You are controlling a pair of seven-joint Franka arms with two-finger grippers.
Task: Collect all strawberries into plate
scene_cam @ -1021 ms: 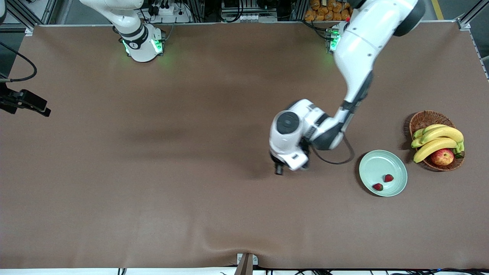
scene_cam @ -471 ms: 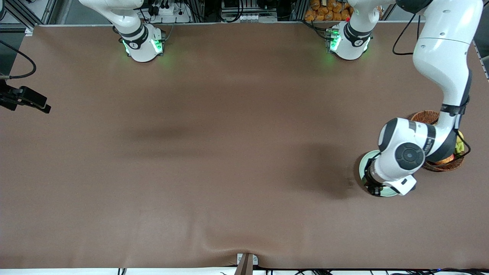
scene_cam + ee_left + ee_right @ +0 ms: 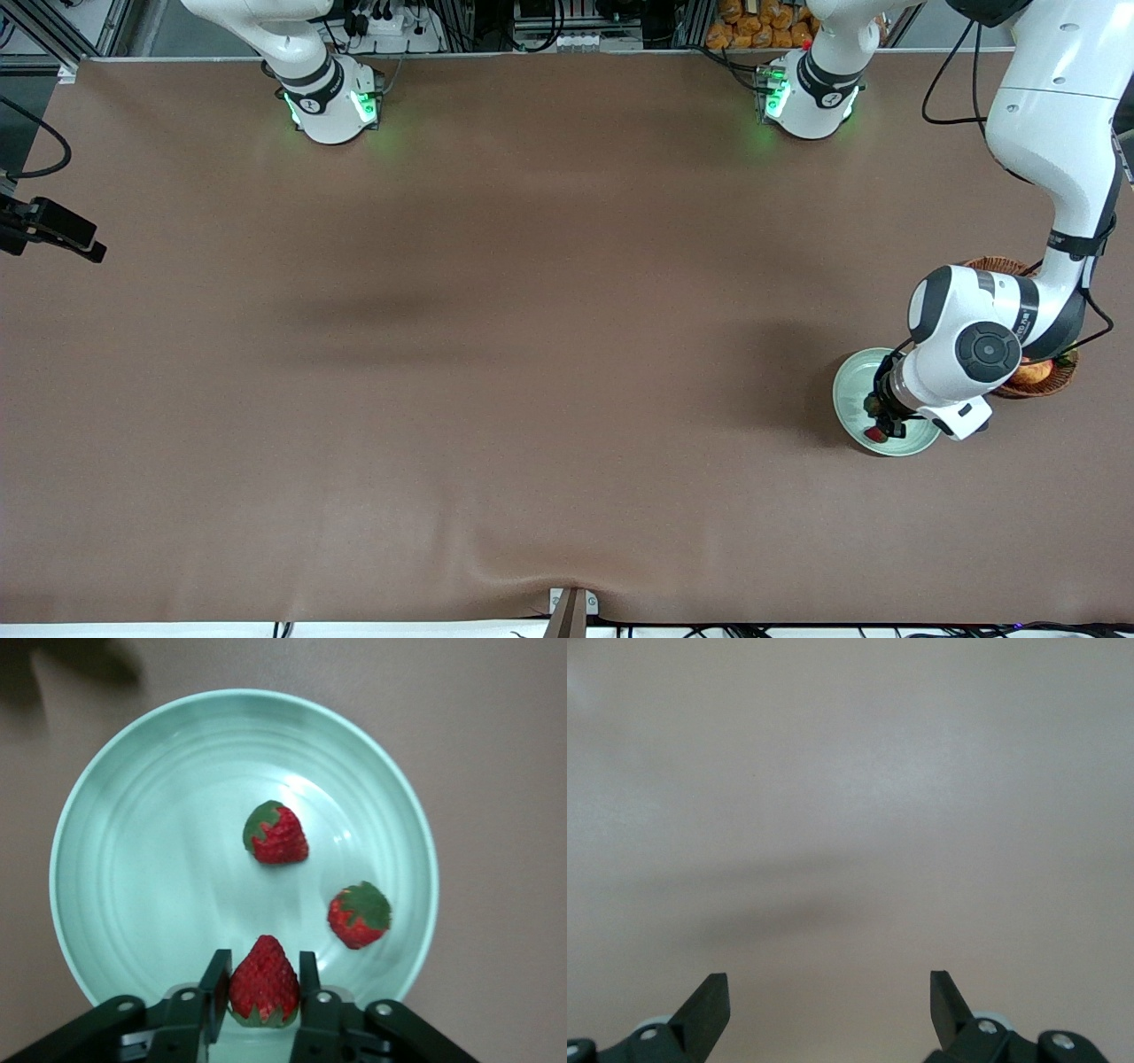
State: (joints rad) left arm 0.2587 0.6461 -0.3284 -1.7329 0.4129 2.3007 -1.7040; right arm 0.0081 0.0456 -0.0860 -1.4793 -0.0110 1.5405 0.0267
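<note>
Left gripper (image 3: pixel 263 1010) over the plate (image 3: pixel 115 859), fingers pinching a third strawberry (image 3: pixel 262 981), two strawberries (image 3: pixel 277 834) (image 3: pixel 359 914) lying apart in the plate beside the wicker basket (image 3: pixel 983 266), right gripper (image 3: pixel 829 1010) spread wide, waiting over bare table (image 3: pixel 443 354).

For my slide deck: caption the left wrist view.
Left gripper holds the third strawberry over the plate, two strawberries already inside.

Plate (image 3: pixel 133 859): pale mint green, glossy, faint concentric rings. Strawberries (image 3: pixel 277 835): red w/ dark green caps. Table cover (image 3: pixel 496 354): plain brown. Basket (image 3: pixel 992 268): brown wicker. Arm housings: white w/ black joints; bases lit green.
</note>
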